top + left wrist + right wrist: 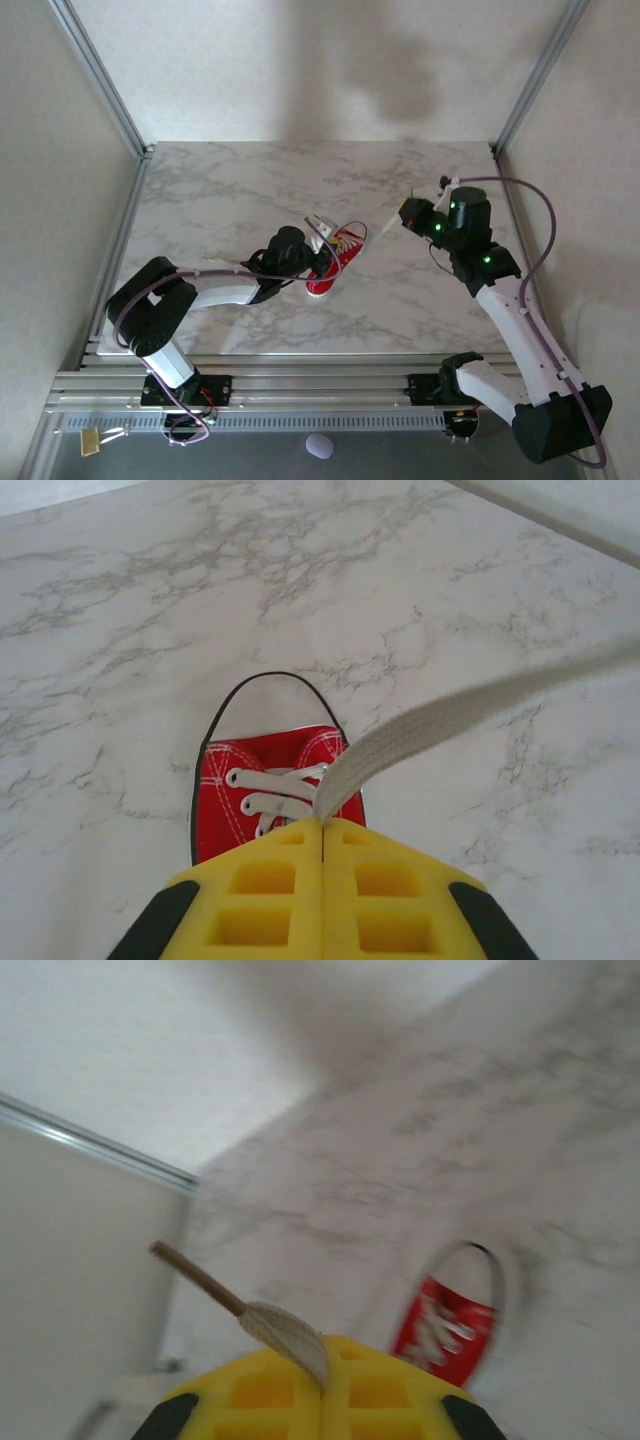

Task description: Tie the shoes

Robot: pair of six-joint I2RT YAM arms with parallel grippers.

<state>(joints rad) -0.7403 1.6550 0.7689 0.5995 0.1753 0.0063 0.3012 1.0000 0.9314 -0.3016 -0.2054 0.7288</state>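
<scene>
Top external view: the left gripper [318,258], jaws pressed together on a white lace [450,715], overhangs and hides the middle of the red sneaker [340,255] near the centre of the marble table [220,190]. Toward the right edge, the right gripper [400,215] pinches a lace tip [280,1328]. Aluminium frame posts [100,80] stand at the back corners.

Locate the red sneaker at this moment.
In the top view the red sneaker sits near the middle of the table, just beneath the left gripper, with the right gripper off to its right; both pinch its white lace.
</scene>
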